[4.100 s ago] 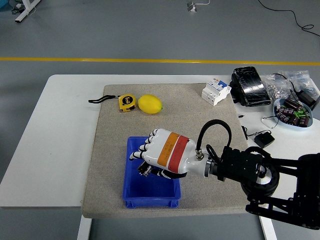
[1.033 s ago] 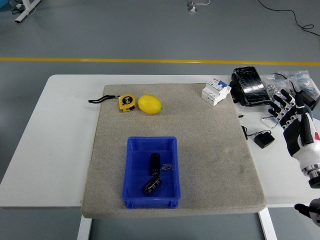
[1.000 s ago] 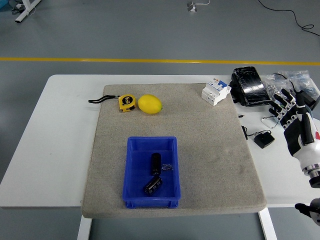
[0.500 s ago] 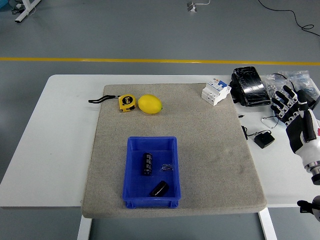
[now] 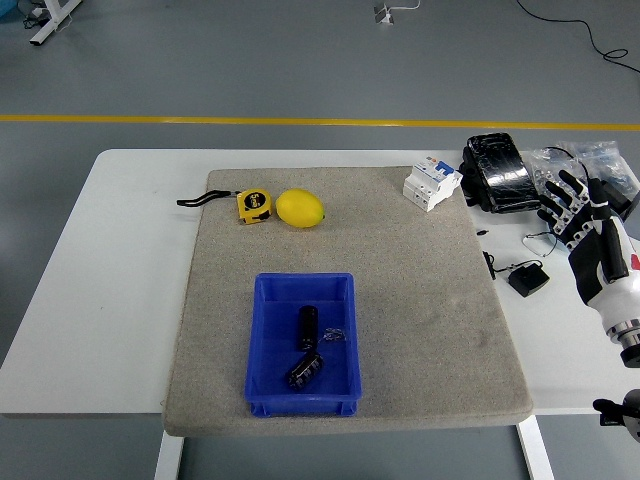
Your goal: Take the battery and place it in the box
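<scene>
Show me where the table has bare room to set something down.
The mat is bare between the lemon, breaker and blue box, and right of the box. The white table left of the mat is bare. The right edge near the right hand is crowded.

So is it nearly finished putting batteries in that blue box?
Two dark batteries already lie inside the blue box. The right robot hand is empty, fingers spread, over the clutter at the table's right edge. Whether more batteries remain there to fetch, I cannot tell.
</scene>
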`<control>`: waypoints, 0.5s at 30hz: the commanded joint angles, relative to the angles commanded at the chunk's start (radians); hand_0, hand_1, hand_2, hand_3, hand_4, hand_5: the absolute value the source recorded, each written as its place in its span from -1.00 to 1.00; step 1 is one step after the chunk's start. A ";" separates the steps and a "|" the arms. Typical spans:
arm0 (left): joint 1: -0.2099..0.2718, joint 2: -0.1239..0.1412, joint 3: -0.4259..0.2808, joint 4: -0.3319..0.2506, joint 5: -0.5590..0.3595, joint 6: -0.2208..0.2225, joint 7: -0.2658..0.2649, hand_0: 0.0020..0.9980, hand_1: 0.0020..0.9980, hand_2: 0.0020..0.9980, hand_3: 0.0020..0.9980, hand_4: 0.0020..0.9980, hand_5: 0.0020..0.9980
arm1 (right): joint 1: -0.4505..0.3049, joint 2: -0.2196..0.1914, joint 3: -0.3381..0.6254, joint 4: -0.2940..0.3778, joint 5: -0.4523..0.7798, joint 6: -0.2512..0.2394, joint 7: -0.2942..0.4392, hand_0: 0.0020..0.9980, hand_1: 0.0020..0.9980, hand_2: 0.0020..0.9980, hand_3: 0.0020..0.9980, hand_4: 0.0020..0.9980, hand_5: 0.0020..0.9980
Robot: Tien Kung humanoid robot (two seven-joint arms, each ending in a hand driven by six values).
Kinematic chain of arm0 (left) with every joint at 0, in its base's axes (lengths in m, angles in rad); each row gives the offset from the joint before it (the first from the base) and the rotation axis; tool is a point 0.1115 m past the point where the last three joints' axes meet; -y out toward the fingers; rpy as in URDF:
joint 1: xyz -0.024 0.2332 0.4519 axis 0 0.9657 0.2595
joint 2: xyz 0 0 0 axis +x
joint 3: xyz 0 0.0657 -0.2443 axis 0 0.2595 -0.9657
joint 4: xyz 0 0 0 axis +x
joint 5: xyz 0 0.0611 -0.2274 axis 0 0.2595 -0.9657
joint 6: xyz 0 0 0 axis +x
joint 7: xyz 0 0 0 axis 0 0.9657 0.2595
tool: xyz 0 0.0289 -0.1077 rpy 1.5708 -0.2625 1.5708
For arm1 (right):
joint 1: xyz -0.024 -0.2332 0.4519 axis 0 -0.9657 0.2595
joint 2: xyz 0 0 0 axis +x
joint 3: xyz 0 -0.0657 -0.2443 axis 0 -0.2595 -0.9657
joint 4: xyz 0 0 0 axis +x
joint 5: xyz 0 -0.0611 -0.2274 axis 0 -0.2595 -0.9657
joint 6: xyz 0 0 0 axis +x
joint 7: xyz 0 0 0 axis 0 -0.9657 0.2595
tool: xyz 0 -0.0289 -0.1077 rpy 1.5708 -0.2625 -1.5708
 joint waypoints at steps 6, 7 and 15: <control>0.002 0.004 0.041 -0.005 -0.042 0.008 -0.003 0.51 0.54 0.55 0.34 0.42 0.31 | 0.007 0.001 -0.015 -0.004 -0.018 -0.005 -0.006 0.80 0.71 0.73 0.81 1.00 0.97; 0.003 0.005 0.056 -0.006 -0.057 0.011 -0.006 0.51 0.55 0.56 0.34 0.42 0.31 | 0.008 0.001 -0.018 -0.004 -0.018 -0.005 -0.006 0.80 0.71 0.73 0.81 1.00 0.97; -0.004 0.018 0.053 -0.005 -0.075 0.004 -0.015 0.50 0.52 0.55 0.33 0.42 0.31 | 0.017 -0.001 -0.038 -0.005 -0.027 -0.004 -0.013 0.80 0.71 0.72 0.81 1.00 0.97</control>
